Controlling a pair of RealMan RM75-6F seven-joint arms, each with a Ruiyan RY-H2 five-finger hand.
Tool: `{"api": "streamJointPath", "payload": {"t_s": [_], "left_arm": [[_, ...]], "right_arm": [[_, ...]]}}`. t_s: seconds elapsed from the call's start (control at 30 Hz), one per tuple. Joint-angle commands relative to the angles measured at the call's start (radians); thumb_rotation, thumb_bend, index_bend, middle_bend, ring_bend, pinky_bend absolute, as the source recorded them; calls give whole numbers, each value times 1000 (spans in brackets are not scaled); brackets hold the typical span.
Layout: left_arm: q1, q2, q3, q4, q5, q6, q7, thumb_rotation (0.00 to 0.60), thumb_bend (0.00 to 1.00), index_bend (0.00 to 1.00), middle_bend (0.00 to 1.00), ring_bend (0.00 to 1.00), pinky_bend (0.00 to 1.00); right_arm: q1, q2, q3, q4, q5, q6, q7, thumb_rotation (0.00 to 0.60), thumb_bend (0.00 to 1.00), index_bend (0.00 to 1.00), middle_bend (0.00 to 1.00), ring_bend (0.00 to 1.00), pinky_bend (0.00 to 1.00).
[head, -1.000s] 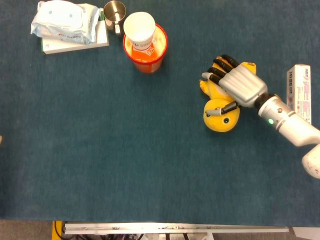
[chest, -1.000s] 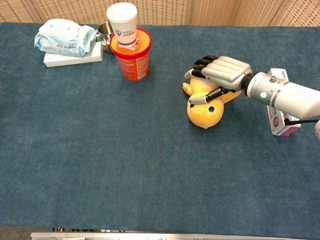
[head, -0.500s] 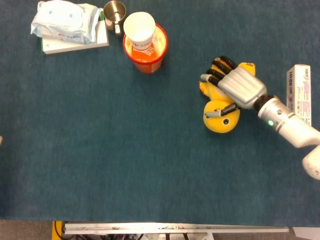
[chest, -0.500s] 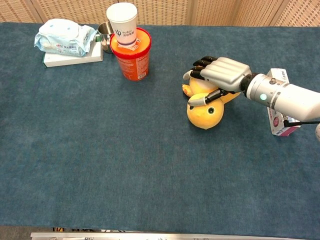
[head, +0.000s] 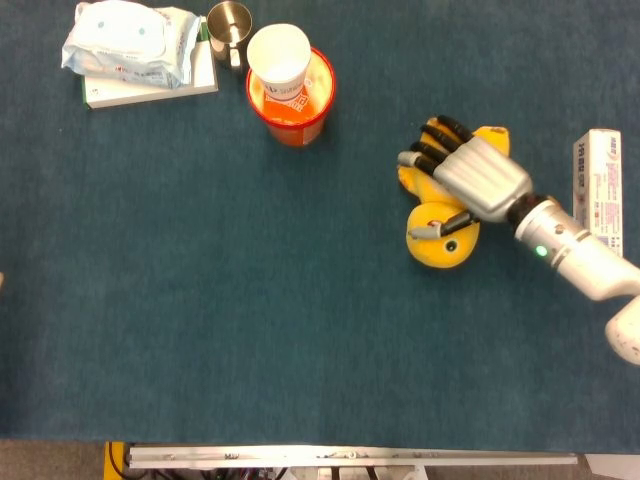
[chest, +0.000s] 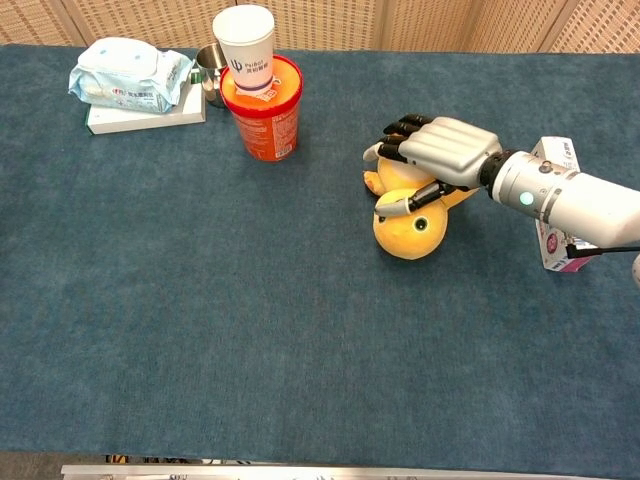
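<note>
- Blue carpet-like cloth (head: 250, 330) covers my table; wide bare stretches lie across its middle, left and near side.
- My right hand (head: 470, 175) lies over a yellow plush toy (head: 445, 245), fingers (head: 432, 150) curled down over its far side and thumb pressed on its head. From these views I cannot tell whether it is truly gripped or only covered.
- That toy sits right of centre, well apart from the far-left cluster.
- A white carton (head: 597, 185) lies just beside my right forearm, at the table's right edge.
- Far left: an orange tub (head: 300, 115) with a paper cup (head: 278, 55) on it, a steel mug (head: 229, 25) beside, and a wipes pack (head: 125, 40) on a flat box (head: 150, 90).
- My left hand is out of sight.
</note>
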Motion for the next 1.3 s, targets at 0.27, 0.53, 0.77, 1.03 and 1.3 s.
{"api": "streamJointPath", "payload": {"t_s": [0.27, 0.53, 0.77, 1.03, 1.3], "left_arm": [[-12, 0, -3, -2, 2, -15, 3, 600, 148, 85, 43, 6, 32], [-19, 4, -9, 1, 6, -16, -6, 600, 148, 85, 43, 6, 32], [-31, -4, -12, 2, 20, -16, -2, 600, 148, 85, 43, 6, 32], [-39, -14, -15, -1, 24, -16, 9, 600, 148, 84, 43, 6, 32], [-54, -16, -15, -12, 30, -32, 22, 600, 148, 85, 43, 6, 32]], "right_arm": [[-84, 144, 18, -164, -66, 209, 47, 37, 0, 147, 173, 0, 0], [-220, 327, 17, -323, -26, 379, -32, 291, 0, 147, 173, 0, 0], [-354, 461, -19, -415, 10, 494, -98, 529, 0, 146, 173, 0, 0], [-496, 485, -42, -394, 25, 626, -55, 582, 0, 147, 173, 0, 0], [-565, 480, -49, -383, 15, 660, -17, 583, 0, 147, 173, 0, 0]]}}
